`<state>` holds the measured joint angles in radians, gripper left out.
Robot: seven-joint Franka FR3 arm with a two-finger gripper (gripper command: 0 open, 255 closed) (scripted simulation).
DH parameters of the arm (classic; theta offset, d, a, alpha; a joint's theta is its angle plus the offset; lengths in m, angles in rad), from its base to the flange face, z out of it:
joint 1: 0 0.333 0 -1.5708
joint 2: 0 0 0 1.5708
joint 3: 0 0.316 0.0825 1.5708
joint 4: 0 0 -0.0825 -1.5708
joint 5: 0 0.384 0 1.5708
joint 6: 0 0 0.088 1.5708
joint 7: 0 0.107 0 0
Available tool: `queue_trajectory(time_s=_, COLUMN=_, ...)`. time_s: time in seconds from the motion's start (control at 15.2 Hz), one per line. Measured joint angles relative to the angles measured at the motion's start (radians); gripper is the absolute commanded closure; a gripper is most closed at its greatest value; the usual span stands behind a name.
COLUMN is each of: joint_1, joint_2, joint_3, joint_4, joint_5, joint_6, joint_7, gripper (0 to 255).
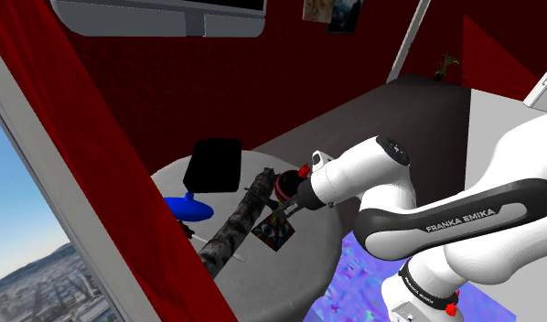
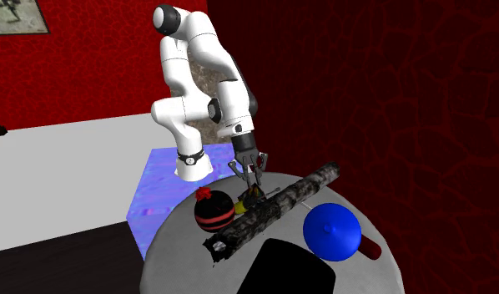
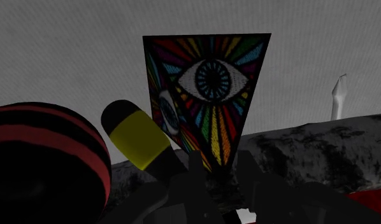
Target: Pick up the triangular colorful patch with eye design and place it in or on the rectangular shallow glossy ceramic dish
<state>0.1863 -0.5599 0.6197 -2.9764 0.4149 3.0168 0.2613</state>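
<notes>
Clasping the triangular eye patch [image 3: 208, 95] in the claw [image 3: 219, 177]

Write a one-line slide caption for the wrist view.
Tool clasps the tip of a rainbow triangular eye patch over the grey table, beside a red-striped black ball.

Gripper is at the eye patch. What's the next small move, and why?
Probably a short straight lift, if the grasp holds: the eye patch has its narrow tip at the gripper, the striped ball crowds it, and the mottled log lies between it and the black dish.
</notes>
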Motion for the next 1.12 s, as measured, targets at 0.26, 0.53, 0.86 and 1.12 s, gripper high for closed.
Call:
queue_trajectory(time_s=0.26, joint_1=0.007, joint_2=-0.039, joint_3=-0.014, joint_4=0.009, joint_5=-0.001, joint_6=-0.050, joint_7=-0.003, gripper=255)
queue_trajectory(time_s=0.53, joint_1=0.011, joint_2=-0.098, joint_3=-0.043, joint_4=0.032, joint_5=-0.008, joint_6=-0.131, joint_7=-0.015, gripper=255)
queue_trajectory(time_s=0.86, joint_1=0.014, joint_2=-0.172, joint_3=-0.069, joint_4=0.065, joint_5=-0.020, joint_6=-0.236, joint_7=-0.018, gripper=255)
queue_trajectory(time_s=1.12, joint_1=0.014, joint_2=-0.225, joint_3=-0.093, joint_4=0.095, joint_5=-0.033, joint_6=-0.319, joint_7=-0.023, gripper=255)
